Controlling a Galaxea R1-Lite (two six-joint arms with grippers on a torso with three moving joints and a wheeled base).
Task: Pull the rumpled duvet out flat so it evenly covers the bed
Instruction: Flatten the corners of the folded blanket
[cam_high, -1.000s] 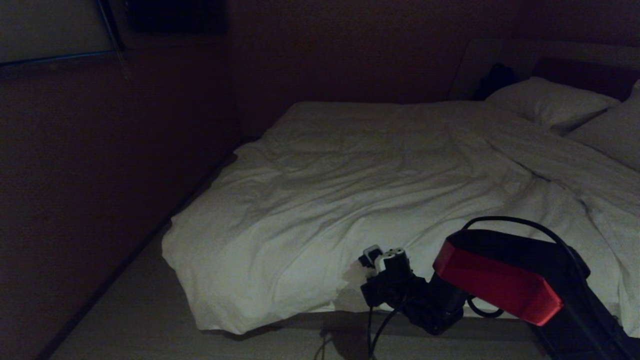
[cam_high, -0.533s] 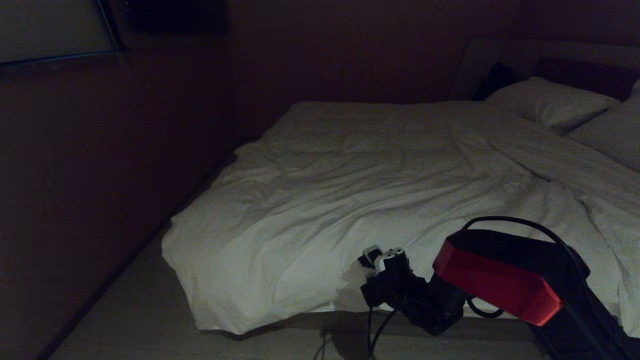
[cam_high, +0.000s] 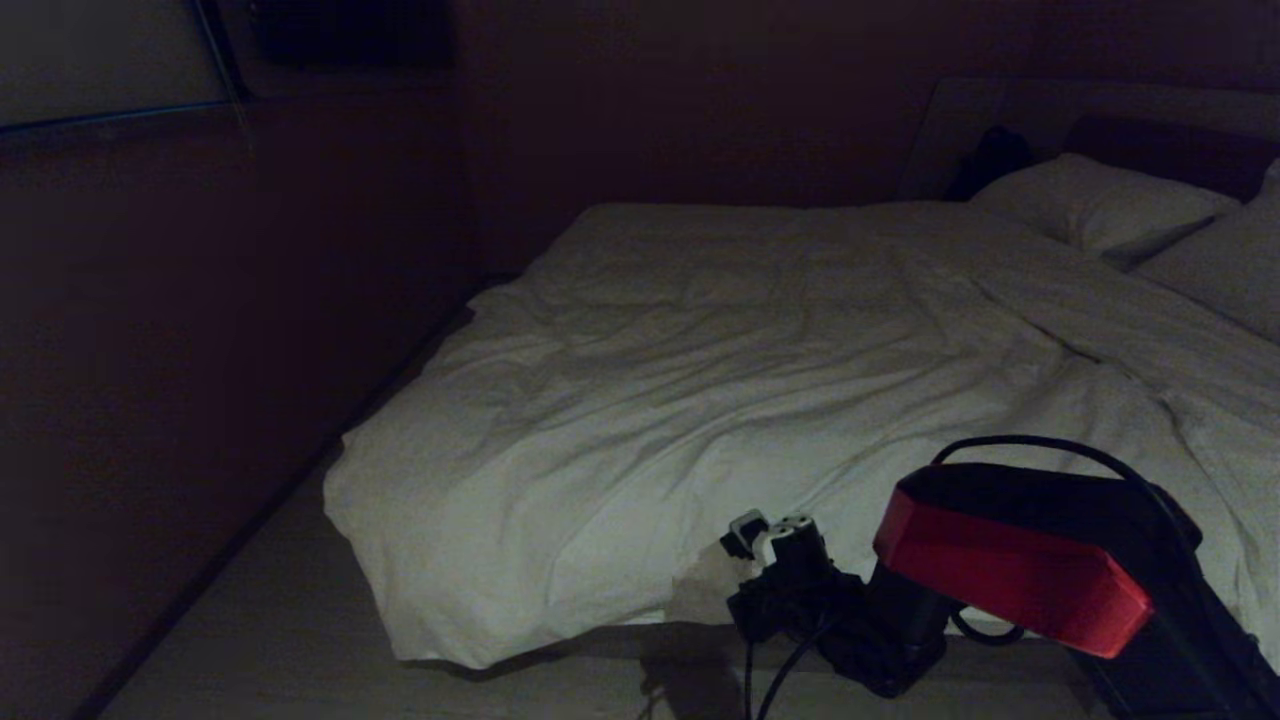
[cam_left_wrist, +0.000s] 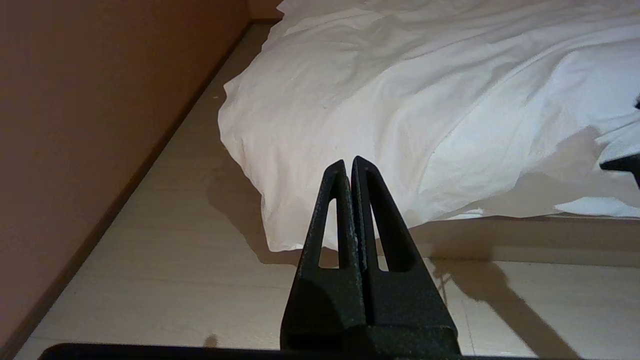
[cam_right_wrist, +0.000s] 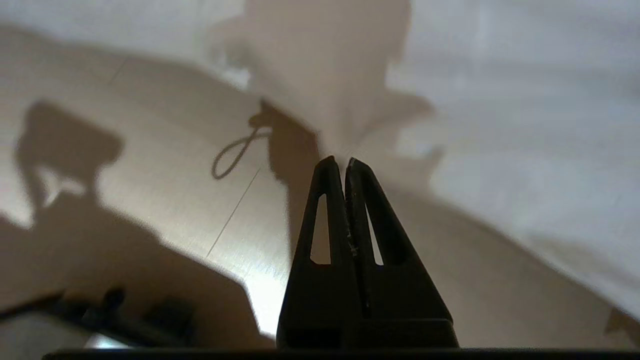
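Right arm has dipped a little since a second ago — its red-shelled link and wrist sit slightly lower and nearer the floor at the foot edge of the bed (cam_high: 640, 628); bedding unchanged.

Bed takes up most of the head view, pillows (cam_high: 1100, 200) at its far right end by the headboard. Duvet (cam_high: 700, 400) lies spread over nearly the whole bed, creased, with diagonal folds running toward the pillows; its near-left corner (cam_left_wrist: 280, 235) bulges past the bed's foot corner and hangs toward the floor (cam_left_wrist: 175, 280). Coverage looks roughly even, so judged late in the task — mostly wrinkles and that overhanging corner left.

Right end effector (cam_right_wrist: 339, 162) is at the bed's foot edge, just below the duvet hem, fingers pressed together, no cloth visible between them. Left end effector (cam_left_wrist: 347, 162) hangs out from the bed's foot corner, tips also closed on nothing, pointing at the drooping corner — parked.

Doing this step well: open before reaching, pinch a thick bite of hem rather than the skin of the cover, pull low and straight out from the bed, slow, so the far edge by the pillows isn't dragged off.
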